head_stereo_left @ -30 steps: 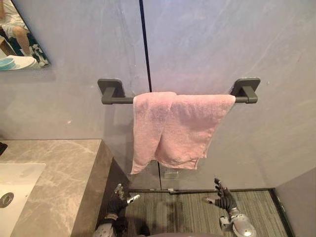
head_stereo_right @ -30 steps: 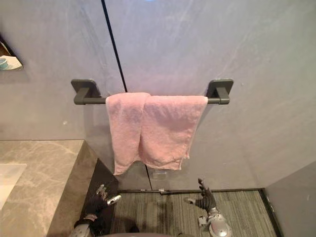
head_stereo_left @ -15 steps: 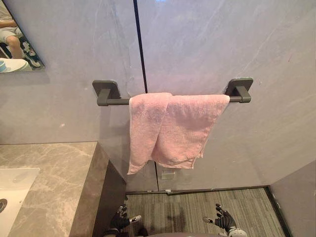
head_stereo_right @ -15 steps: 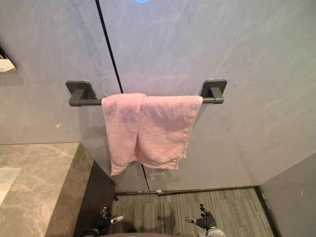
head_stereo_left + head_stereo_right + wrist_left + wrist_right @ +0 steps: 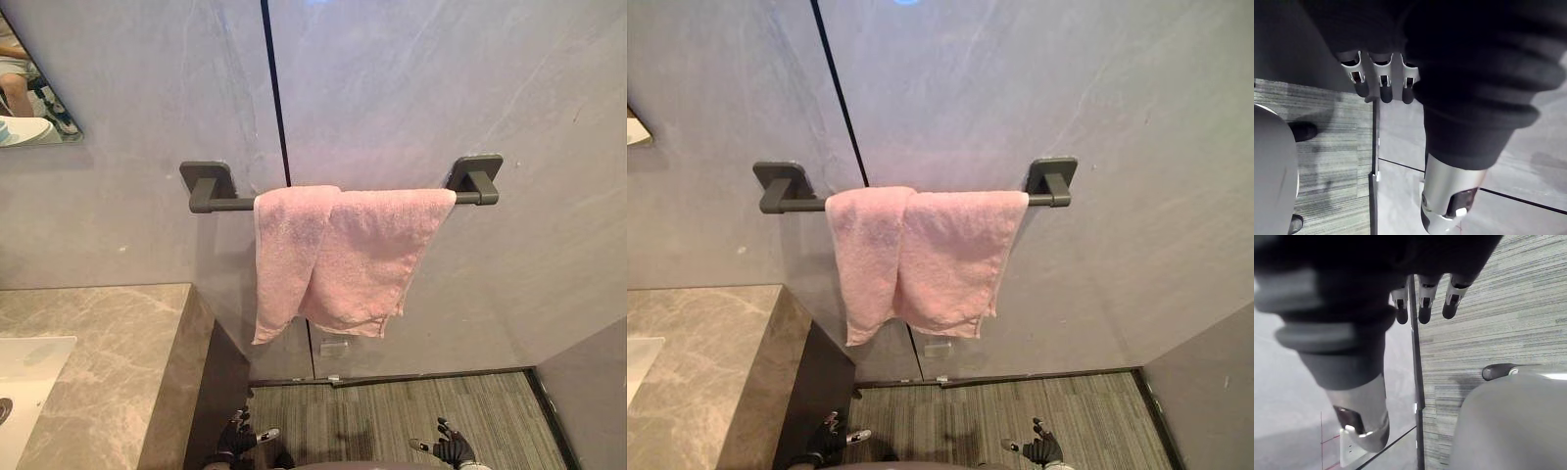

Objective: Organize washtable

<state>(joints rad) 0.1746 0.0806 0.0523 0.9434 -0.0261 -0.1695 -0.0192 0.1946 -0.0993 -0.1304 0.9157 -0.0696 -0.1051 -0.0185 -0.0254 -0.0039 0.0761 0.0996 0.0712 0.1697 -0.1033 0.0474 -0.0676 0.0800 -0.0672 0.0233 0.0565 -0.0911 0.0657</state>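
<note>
One grey wall [image 5: 441, 88] backs what we see. At lower left lies our marble washtable [image 5: 108, 362] with its white sink [image 5: 24, 377]. A pink towel [image 5: 333, 259] hangs draped over the dark bar [image 5: 220, 204]. Down by the floor, our left hand [image 5: 238, 441] and right hand [image 5: 450, 450] hang loosely spread, holding nothing.

A bathroom: pink towel [image 5: 328, 257] on a wall bar [image 5: 220, 203], marble washtable [image 5: 108, 352] with white basin [image 5: 24, 377], mirror [image 5: 29, 88].

The near edge cuts off my left hand [image 5: 238, 442] and right hand [image 5: 451, 452] at the wrist. The towel [image 5: 333, 255] hides the middle of the rail [image 5: 235, 204]; the sink [image 5: 24, 377] runs off left.
</note>
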